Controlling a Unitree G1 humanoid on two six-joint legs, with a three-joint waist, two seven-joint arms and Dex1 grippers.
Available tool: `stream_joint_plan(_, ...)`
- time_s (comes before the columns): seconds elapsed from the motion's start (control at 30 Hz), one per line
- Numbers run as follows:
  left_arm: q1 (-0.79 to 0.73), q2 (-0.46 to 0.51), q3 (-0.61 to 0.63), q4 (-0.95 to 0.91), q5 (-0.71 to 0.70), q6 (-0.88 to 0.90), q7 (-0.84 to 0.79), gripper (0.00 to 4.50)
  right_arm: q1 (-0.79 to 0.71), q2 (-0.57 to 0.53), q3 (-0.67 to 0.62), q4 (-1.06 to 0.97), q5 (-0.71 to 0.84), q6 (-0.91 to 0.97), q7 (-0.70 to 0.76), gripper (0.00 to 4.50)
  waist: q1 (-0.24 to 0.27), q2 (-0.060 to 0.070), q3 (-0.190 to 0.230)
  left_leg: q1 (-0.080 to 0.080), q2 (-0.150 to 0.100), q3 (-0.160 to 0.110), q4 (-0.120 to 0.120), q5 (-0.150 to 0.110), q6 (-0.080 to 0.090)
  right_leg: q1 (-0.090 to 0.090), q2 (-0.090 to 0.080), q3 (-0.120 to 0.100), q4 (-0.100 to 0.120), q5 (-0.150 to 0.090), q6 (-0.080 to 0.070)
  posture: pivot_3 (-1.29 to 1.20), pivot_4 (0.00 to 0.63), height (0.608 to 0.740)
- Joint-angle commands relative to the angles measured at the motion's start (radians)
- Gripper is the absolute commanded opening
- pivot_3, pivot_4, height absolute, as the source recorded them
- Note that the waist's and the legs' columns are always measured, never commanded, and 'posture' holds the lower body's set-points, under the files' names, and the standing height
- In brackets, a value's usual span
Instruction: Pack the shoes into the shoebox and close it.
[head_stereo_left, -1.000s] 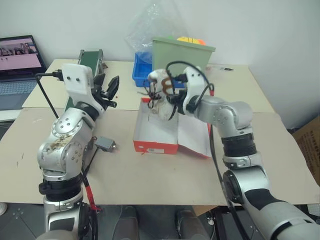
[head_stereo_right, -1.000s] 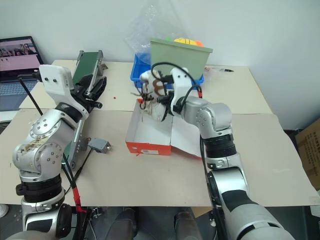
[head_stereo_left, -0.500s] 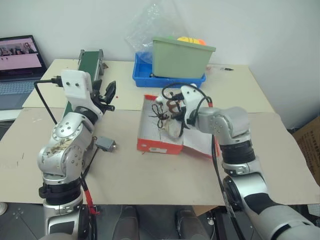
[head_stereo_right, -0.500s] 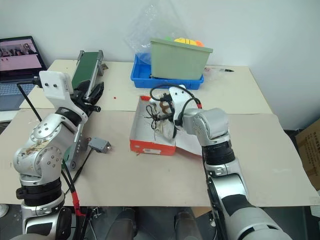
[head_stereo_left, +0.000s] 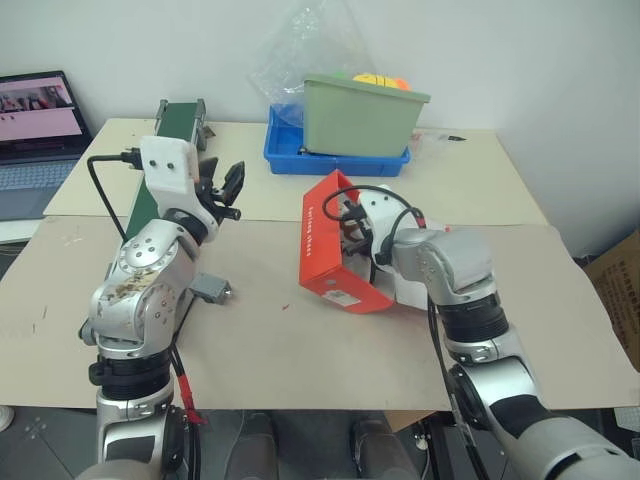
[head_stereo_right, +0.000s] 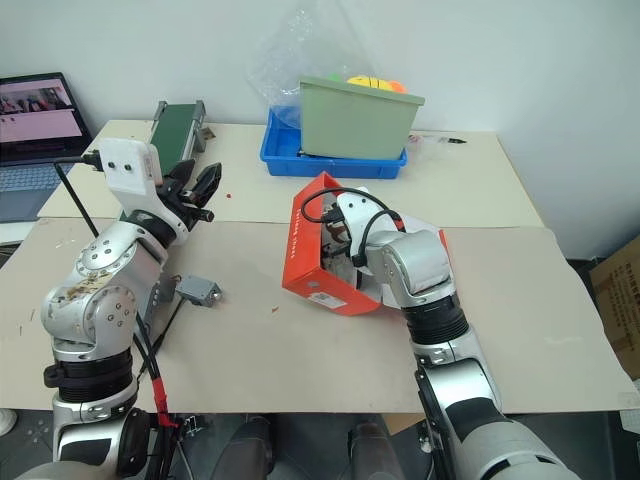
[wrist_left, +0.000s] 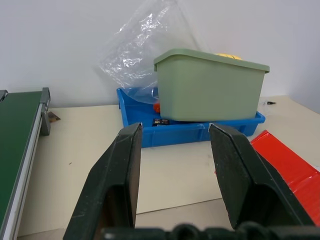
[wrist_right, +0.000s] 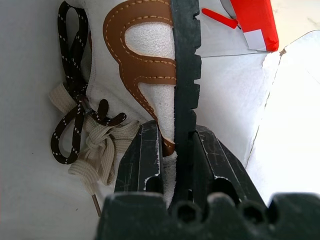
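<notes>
Packing was underway: right jaws (wrist_right: 172, 150) pinched 1 cream-white, brown-patched shoe (wrist_right: 145, 75) inside the tipped red cardboard shoebox (head_stereo_left: 322, 245), left jaws (wrist_left: 175, 175) spread idle; release seemed next.

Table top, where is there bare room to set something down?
Bare patches: the near table in front of the shoebox, and the right side beyond the right hand. Crowded: the back, with blue tray, green bin and conveyor.
</notes>
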Motion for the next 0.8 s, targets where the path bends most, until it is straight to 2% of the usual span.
stream_joint_plan(0.03,-0.027,-0.004,0.001,-0.017,0.012,-0.033,-0.008,2.26,-0.046,-0.001,0.047,-0.020,-0.031,-0.035,0.034,0.36,0.000,0.000,0.000,0.000,0.000,0.000,0.000,0.000,0.000,0.000,0.000,0.000,0.000,0.000,0.000,0.00,0.150,0.740)
stream_joint_plan(0.17,-0.024,-0.020,-0.007,-0.019,0.019,-0.037,-0.008,2.26,-0.085,0.016,0.093,-0.033,-0.040,-0.079,0.085,0.36,-0.001,0.000,0.000,0.000,0.000,0.000,0.000,0.000,0.000,0.000,0.000,0.000,0.000,0.000,0.000,0.00,0.150,0.740)
stream_joint_plan(0.33,-0.027,-0.031,-0.016,-0.016,0.026,-0.041,-0.011,2.26,-0.099,0.017,0.075,0.005,-0.062,-0.080,0.096,0.36,0.000,0.000,0.000,0.000,0.000,0.000,0.000,0.000,0.000,0.000,0.000,0.000,0.000,0.000,0.000,0.00,0.150,0.740)
stream_joint_plan(0.63,-0.038,-0.043,-0.024,-0.020,0.030,-0.041,-0.015,2.26,-0.048,0.053,-0.013,0.030,-0.101,0.014,0.040,0.36,0.001,0.000,0.000,0.000,0.000,0.000,0.000,0.000,0.000,0.000,0.000,0.000,0.000,0.000,0.000,0.00,0.150,0.740)
stream_joint_plan(0.8,-0.051,-0.036,-0.014,-0.012,0.024,-0.029,-0.022,2.26,0.013,0.059,-0.021,-0.004,-0.131,0.048,0.013,0.36,0.002,0.000,0.000,0.000,0.000,0.000,0.000,0.000,0.000,0.000,0.000,0.000,0.000,0.000,0.000,0.00,0.150,0.740)
